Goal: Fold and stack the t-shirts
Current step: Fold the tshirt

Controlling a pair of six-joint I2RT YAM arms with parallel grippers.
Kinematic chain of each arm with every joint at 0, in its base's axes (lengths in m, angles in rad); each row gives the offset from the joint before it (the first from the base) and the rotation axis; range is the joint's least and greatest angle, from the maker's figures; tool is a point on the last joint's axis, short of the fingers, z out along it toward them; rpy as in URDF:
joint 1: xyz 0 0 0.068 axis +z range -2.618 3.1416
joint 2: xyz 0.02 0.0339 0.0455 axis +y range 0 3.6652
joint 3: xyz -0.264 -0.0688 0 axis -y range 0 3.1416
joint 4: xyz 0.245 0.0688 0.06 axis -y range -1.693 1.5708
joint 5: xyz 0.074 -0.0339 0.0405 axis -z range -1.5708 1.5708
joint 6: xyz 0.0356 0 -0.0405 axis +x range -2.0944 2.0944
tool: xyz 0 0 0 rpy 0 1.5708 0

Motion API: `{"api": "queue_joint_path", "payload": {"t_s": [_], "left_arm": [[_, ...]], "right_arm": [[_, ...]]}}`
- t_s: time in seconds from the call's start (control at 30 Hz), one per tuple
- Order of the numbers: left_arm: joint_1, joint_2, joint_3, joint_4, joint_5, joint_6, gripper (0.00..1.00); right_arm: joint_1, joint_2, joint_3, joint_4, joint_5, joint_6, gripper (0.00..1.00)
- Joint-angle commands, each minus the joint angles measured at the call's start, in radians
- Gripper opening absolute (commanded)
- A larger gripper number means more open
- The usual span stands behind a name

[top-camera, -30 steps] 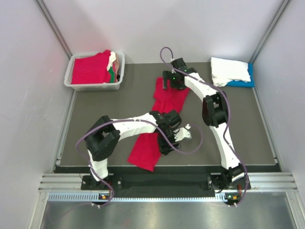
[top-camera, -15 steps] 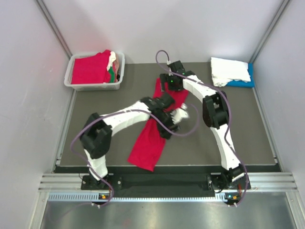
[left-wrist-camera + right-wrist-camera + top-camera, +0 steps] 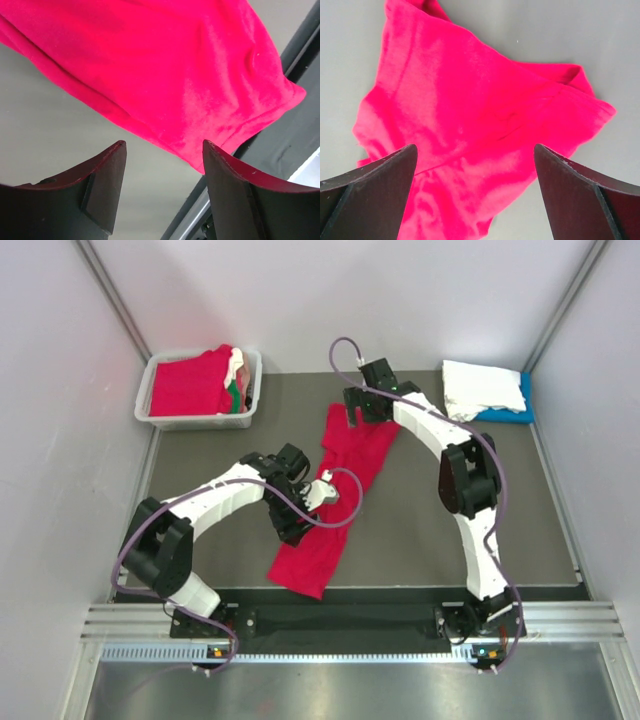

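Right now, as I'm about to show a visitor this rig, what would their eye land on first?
A bright red t-shirt lies in a long rumpled strip slanting across the middle of the dark table. The left gripper hangs open beside its near half and the right gripper open above its far end, neither holding it. A tub of red cloth sits far left.

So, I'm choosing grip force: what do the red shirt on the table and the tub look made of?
Red shirt: soft knit cloth, probably cotton, matte; it lies in loose folds and creases.
Tub: plastic, seemingly, pale and slightly see-through, with a smooth moulded rim.
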Motion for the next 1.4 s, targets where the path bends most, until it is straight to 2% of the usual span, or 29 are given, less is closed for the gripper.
{"api": "queue_joint_path", "payload": {"t_s": [0.0,0.03,0.17,0.27,0.33,0.63,0.77,0.93,1.13,1.37], "left_arm": [[0.000,-0.030,0.053,-0.055,0.041,0.027,0.67],[0.000,-0.035,0.052,-0.054,0.042,0.026,0.67],[0.000,-0.043,0.037,-0.049,0.048,0.017,0.67],[0.000,-0.049,0.034,-0.046,0.054,0.012,0.67],[0.000,-0.052,0.037,-0.046,0.061,0.012,0.67],[-0.015,-0.030,0.069,-0.072,0.074,0.012,0.67],[-0.075,-0.029,0.050,-0.032,0.028,-0.003,0.66],[-0.086,0.022,0.034,0.001,0.065,-0.017,0.66],[-0.087,0.022,0.026,0.027,0.050,-0.016,0.66],[-0.087,0.028,0.007,0.055,0.018,-0.014,0.65]], "right_arm": [[0.019,-0.159,-0.065,-0.018,0.019,0.026,1.00],[0.022,-0.185,-0.109,-0.007,0.013,0.043,1.00],[0.058,-0.314,-0.457,0.097,0.033,0.106,1.00],[0.064,-0.388,-0.638,0.153,0.059,0.126,1.00],[0.061,-0.390,-0.664,0.166,0.080,0.117,1.00],[0.046,-0.219,-0.460,0.100,0.053,0.106,1.00],[0.044,-0.224,-0.397,0.070,0.076,0.092,1.00],[0.044,-0.235,-0.314,0.016,0.066,0.085,1.00],[0.055,-0.299,-0.322,0.025,0.022,0.112,1.00],[0.058,-0.195,-0.230,-0.003,-0.047,0.122,1.00]]}}
